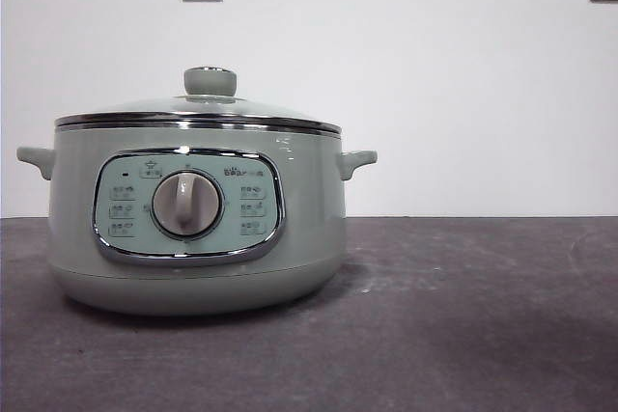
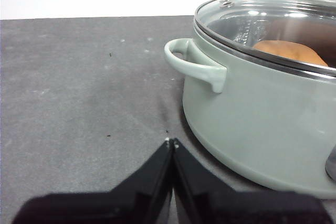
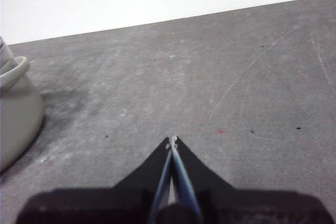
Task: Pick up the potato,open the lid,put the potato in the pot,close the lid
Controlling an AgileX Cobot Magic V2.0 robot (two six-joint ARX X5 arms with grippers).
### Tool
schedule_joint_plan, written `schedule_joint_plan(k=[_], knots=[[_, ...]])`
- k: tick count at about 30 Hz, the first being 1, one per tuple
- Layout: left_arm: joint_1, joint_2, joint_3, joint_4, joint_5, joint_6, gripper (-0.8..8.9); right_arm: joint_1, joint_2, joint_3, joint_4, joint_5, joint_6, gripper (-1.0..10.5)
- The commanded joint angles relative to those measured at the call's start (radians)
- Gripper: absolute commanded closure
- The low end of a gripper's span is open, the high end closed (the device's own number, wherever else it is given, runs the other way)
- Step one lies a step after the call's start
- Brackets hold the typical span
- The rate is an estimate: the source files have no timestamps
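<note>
The left gripper point(image 2: 171, 142) is pinched closed on nothing, its jaw tips meeting low over the dark table point(image 2: 79, 103), just beside the pot point(image 2: 252, 124) and below its near side handle point(image 2: 194, 66). The right gripper point(image 3: 172, 141) is likewise closed and empty, hanging over bare table well apart from the pot, of which only an edge shows at the left of the right wrist view. In the front view no arm appears; the pot sits left of centre with its control panel point(image 1: 188, 205) and dial facing the camera. The lid point(image 1: 198, 113) rests level on the pot's rim, knob point(image 1: 210, 81) on top. Through the glass, at the upper right of the left wrist view, the potato point(image 2: 291, 53) lies inside the pot. Judging from this, every step looks done: potato in, lid seated. What remains seems only to keep both arms clear; if anything, a check that the lid sits evenly all round, which the front view suggests it does.
</note>
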Motion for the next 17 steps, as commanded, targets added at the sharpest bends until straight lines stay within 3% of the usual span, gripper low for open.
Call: schedule_joint_plan(k=[1,17], knots=[[0.002,-0.003,-0.015,0.002,0.004,0.011,8.16,0.003,0.002,-0.015,0.003,0.000,-0.009,9.5],[0.002,-0.003,-0.015,0.002,0.004,0.011,8.16,0.002,0.011,-0.015,0.005,0.006,-0.009,9.5]])
